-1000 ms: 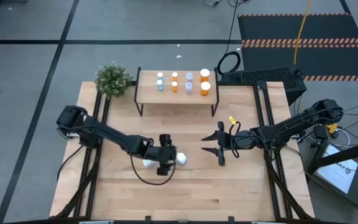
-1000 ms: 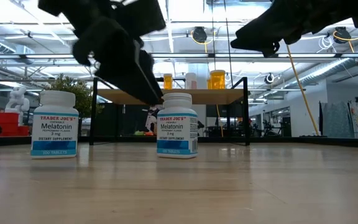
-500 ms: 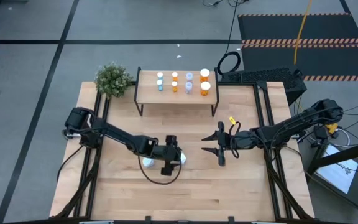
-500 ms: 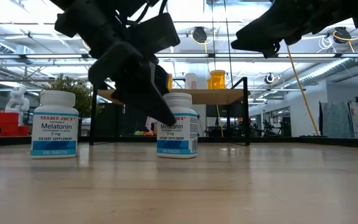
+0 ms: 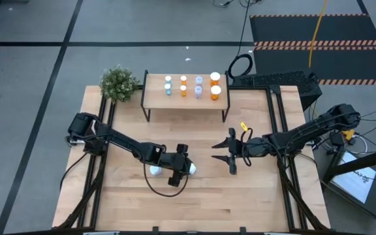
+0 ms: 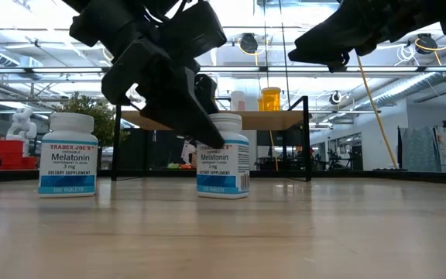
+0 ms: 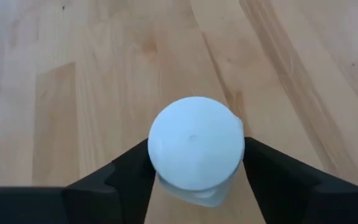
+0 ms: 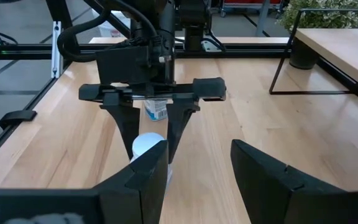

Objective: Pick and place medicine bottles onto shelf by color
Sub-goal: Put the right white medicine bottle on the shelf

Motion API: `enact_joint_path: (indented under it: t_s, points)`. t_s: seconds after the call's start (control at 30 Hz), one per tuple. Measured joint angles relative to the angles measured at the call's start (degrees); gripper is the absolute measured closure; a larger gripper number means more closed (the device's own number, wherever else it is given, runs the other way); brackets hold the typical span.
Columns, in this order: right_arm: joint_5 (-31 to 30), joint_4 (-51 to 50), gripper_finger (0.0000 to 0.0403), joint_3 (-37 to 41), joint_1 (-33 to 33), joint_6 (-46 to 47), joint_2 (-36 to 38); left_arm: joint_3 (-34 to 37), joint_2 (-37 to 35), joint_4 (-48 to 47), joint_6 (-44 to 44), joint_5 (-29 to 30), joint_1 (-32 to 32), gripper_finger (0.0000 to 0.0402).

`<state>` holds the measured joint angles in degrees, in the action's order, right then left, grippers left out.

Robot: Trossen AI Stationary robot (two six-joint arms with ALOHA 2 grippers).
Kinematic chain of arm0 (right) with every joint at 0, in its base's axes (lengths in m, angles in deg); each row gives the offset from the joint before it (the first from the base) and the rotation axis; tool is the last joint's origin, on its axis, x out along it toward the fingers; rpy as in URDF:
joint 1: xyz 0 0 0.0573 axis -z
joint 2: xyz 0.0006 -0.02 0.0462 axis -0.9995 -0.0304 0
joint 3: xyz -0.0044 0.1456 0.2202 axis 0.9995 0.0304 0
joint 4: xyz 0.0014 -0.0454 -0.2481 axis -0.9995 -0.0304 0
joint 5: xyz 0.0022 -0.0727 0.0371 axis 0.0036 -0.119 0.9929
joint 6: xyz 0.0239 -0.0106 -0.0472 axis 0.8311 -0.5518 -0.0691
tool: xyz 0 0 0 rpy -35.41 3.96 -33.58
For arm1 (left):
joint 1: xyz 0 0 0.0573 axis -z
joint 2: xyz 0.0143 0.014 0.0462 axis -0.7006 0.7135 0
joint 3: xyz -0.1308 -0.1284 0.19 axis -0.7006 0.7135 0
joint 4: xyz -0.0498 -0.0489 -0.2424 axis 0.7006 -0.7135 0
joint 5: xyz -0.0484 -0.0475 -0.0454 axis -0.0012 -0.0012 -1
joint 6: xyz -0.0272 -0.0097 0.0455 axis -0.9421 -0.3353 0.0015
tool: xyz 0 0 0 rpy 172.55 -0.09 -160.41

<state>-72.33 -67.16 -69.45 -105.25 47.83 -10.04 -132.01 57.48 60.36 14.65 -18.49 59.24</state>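
A white melatonin bottle (image 6: 223,167) with a white cap (image 7: 194,149) stands on the table near its middle, and also shows in the high view (image 5: 190,167). My left gripper (image 5: 187,167) is closing on it from above. A second like bottle (image 6: 68,155) stands on its base just to the left of it (image 5: 155,172). The shelf (image 5: 156,98) stands at the far edge and bears several orange and pale blue bottles (image 5: 199,87). My right gripper (image 5: 214,152) hovers open and empty to the right of the first bottle. My left gripper has the white bottle between its two fingers (image 7: 135,171), at the cap's two opposite sides (image 7: 238,155). The fingers come from above, slanting down. The bottle stands about upright with its base on the table (image 6: 223,194).
A potted plant (image 5: 118,83) stands at the shelf's left end. Black frame rails (image 5: 103,130) run along the table's left and right sides. Bare wood lies toward the near edge (image 5: 194,202).
My left gripper has gone toward the table's right edge and down over the white bottle, its fingers coming to either side of the cap. The bottle has shifted a little on the table. My right gripper has kept still.
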Motion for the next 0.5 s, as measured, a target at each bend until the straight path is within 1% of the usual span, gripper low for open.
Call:
enact_joint_path:
  t_s: [0.23, 0.5]
  points:
    - [0.0, -0.02, 0.0234, 0.0, 0.0, 0.0, 0.0, -0.01, -0.07, -0.19, -0.52, -0.15, -0.54, 0.02]
    - [0.0, -0.03, 0.0234, 0.0, 0.0, -0.02, 0.0, -0.02, -0.07, -0.21, -4.91, 0.08, -0.98, 0.02]
